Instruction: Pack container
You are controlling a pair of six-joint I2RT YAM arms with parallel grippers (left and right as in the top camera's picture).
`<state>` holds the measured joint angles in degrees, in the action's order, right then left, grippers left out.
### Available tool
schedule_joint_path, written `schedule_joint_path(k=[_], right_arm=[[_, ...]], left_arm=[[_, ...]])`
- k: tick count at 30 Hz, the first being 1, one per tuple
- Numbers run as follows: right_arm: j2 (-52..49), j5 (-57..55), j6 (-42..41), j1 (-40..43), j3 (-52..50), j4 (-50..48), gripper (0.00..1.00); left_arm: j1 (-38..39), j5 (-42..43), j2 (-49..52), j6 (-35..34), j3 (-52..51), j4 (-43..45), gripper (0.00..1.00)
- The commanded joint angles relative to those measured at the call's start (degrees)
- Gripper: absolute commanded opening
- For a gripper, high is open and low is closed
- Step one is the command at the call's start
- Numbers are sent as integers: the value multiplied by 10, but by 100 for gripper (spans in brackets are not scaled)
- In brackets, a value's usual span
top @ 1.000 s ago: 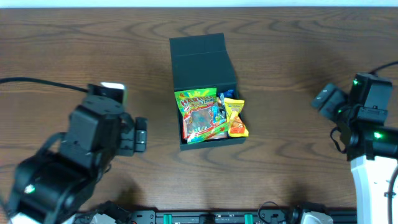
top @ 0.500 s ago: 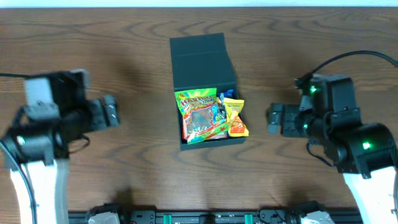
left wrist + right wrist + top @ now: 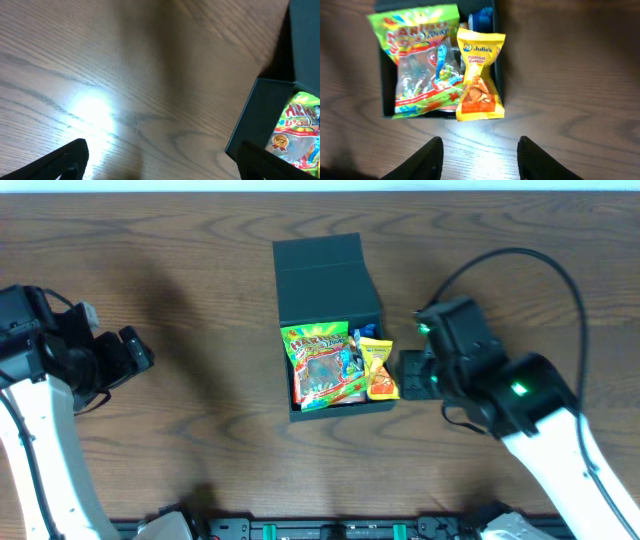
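- Right gripper (image 3: pixel 477 152): fingers (image 3: pixel 431 157) apart, only bare wood between them, nothing held. It hangs just beside the container's right wall in the overhead view and does not touch it.
- Left gripper (image 3: pixel 160 162): fingers spread wide and empty, over bare wood. It is well apart from the container, on its left.
- Yellow pack (image 3: pixel 479 75): printed "Julie's Peanut Butter", with sandwich biscuits pictured on an orange lower half. It stands in the right side of the container, its lower edge over the front wall.
- Green bag (image 3: pixel 420 60): a large bright sweets bag with a clear window. The red-and-yellow lettering starts "HA"; the rest cannot be read. It fills the left side and touches the yellow pack.
- Blue pack (image 3: pixel 481 19): only a corner shows behind the yellow pack; no writing can be read.
- Container (image 3: pixel 338 411): dark green square box at mid-table between the two arms.
- Lid (image 3: pixel 325 275): thrown back toward the far edge, no print on it.
- Table (image 3: pixel 200 240): dark wood grain.
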<state>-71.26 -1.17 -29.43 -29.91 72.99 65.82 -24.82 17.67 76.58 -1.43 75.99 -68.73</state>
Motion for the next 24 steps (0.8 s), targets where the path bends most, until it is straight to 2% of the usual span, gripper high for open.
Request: schedule_joint_path(k=[1, 4, 7, 9, 11, 12, 14, 15, 21, 24], right_arm=[[-49, -19, -25, -14, -4, -10, 54], [-97, -30, -25, -19, -4, -33, 59], [-134, -29, -25, -19, -5, -66, 54], [-151, -29, -25, -19, -6, -80, 44], [-165, -29, -25, -18, -8, -89, 42], [-169, -30, -24, -16, -9, -90, 37], [-173, -33, -23, -13, -13, -91, 10], [-172, -33, -23, -10, -17, -93, 1], [-172, -29, -23, 0, -52, -94, 1], [-172, 10, -5, 1, -96, -139, 1]], left_arm=[[-3, -8, 14, 6, 2, -2, 95], [-3, -8, 21, 6, 2, -2, 95], [-3, -7, 22, 6, 2, -2, 95], [-3, -8, 22, 6, 2, -2, 95], [-3, -7, 22, 6, 2, -2, 95], [-3, -8, 22, 6, 2, -2, 95], [-3, -8, 22, 6, 2, -2, 95], [-3, -8, 22, 6, 2, -2, 95], [-3, -8, 22, 6, 2, -2, 95], [-3, -8, 22, 6, 2, -2, 95]])
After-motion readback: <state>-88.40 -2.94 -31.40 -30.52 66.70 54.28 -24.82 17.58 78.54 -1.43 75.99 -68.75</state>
